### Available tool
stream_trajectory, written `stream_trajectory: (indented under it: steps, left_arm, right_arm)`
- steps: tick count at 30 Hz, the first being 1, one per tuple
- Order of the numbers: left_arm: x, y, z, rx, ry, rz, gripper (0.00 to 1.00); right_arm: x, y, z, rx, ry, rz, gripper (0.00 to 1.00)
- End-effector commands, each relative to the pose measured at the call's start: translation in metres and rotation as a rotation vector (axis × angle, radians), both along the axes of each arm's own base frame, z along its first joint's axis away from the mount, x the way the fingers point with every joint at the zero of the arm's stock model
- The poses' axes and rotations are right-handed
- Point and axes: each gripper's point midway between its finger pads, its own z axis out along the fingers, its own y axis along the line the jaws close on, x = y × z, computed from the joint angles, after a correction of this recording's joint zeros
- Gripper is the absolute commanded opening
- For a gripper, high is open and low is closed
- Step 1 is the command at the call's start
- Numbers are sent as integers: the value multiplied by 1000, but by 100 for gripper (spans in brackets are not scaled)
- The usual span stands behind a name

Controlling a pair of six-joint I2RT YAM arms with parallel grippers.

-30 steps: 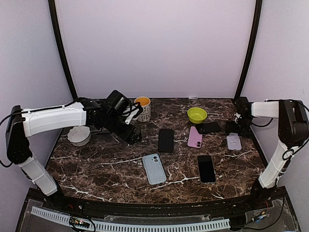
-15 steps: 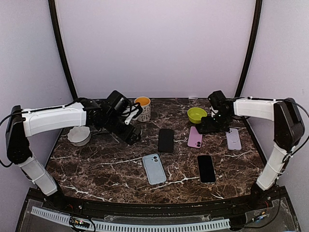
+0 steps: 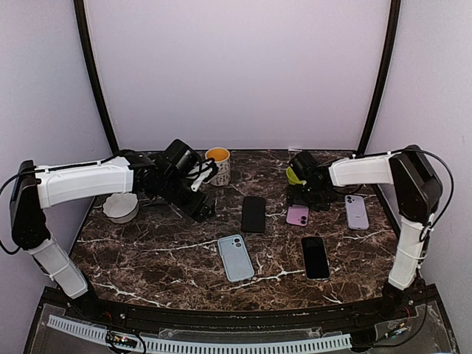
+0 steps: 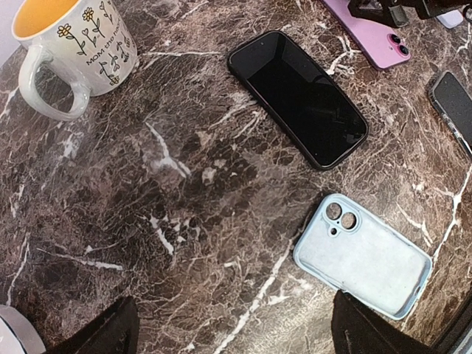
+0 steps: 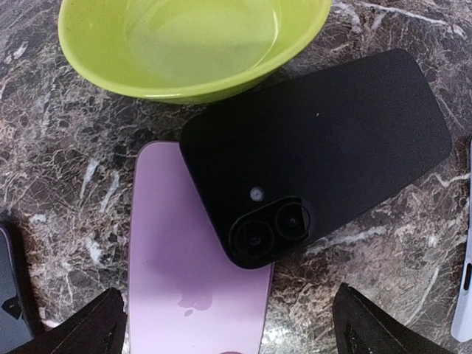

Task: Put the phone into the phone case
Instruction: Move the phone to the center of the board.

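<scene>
Spread wide and holding nothing, just on the near side of the green bowl (image 5: 192, 44): the right gripper (image 5: 228, 335), hanging low over a black phone (image 5: 317, 155) laid face down, twin lenses up. Tucked hard against the green bowl, contact not certain, with one end lapped over a pink phone (image 5: 195, 284) lying farther from the bowl, toward the arm bases. Judged the likeliest pick for the task, with several handsets spread over the marble table (image 3: 147, 251).

Trouble ahead, on this reading: closing on the overlapped pair and dragging or lifting both, because of the stacking. Skidding off the slick flat back, because of a grip taken across too broad a face. Nudging the green bowl, because of so little room on that side.

Relative to the tool: black phone ahead of and below the two fingertips, not yet between them. Pale blue phone case (image 4: 361, 254) well away from the green bowl, toward the near edge and the left-arm side, well apart from the right gripper. Closer to that case: the left gripper (image 4: 236, 335), likewise open and empty, hovering well to the left-arm side of the green bowl, with the case just ahead of one fingertip. Between case and green bowl, a black slab (image 4: 299, 96), phone or empty case impossible to tell.
</scene>
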Motion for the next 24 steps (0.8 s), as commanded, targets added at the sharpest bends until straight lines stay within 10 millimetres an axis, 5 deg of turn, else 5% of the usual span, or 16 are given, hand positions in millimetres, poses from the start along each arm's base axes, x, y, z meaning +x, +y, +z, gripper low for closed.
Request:
stream_trajectory:
  steps: [1,12,24]
  left_arm:
    - [-6,5,-9,34,30,-9,93]
    - [-6,7,-14,52,41,-6,92]
    - [-6,6,-13,47,41,-11,92]
  right_arm:
    - [8,7,2,-105,-46,-33,98]
    - [-4,15,-30,-94,30,4,96]
    - [-40,27,-52,-30,163,140,62]
